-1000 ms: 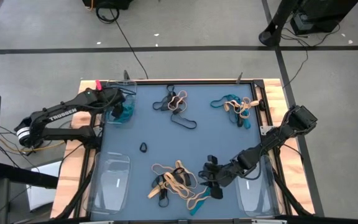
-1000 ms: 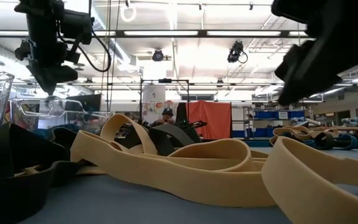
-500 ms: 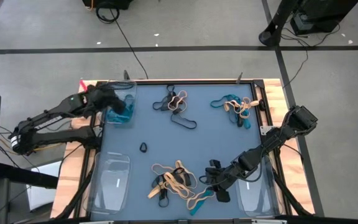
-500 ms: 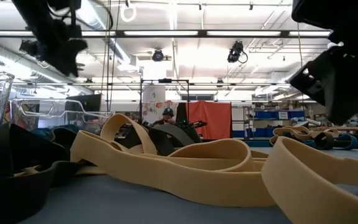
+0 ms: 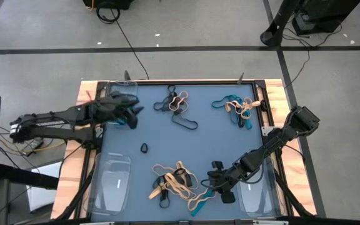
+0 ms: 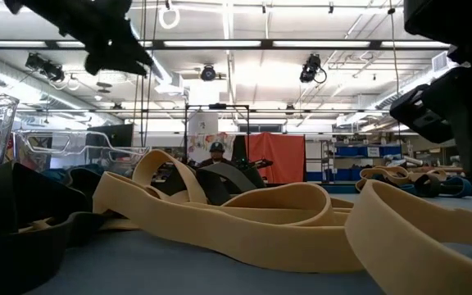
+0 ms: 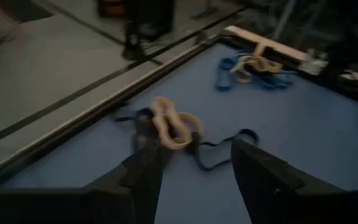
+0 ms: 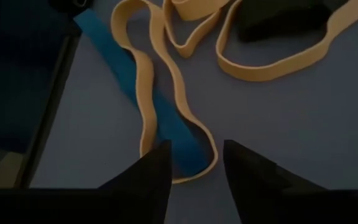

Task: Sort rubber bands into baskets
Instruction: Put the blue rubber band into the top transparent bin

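Rubber bands lie in piles on the blue table: a tan, black and blue pile (image 5: 177, 182) near the front, a black and tan pile (image 5: 177, 103) at the back, and a blue and tan pile (image 5: 237, 107) at the far right. A small black band (image 5: 144, 148) lies alone. My right gripper (image 8: 194, 163) is open, pointing down over the front pile's right end, its fingers on either side of a blue band's end (image 8: 166, 140) and a tan loop (image 8: 148, 93). My left gripper (image 7: 194, 168) is open and raised by the far-left basket (image 5: 119, 85), pointing across the table.
Clear baskets stand at the near left (image 5: 110, 182) and near right (image 5: 255, 195) corners. The wooden table frame (image 5: 74, 156) borders the blue surface. There is open surface in the middle of the table (image 5: 217, 144). Black cables run along the floor beyond the far edge.
My left gripper has risen out of the far-left basket and tipped from pointing down to nearly level. It has swung toward the table's middle. A teal band stays in that basket.
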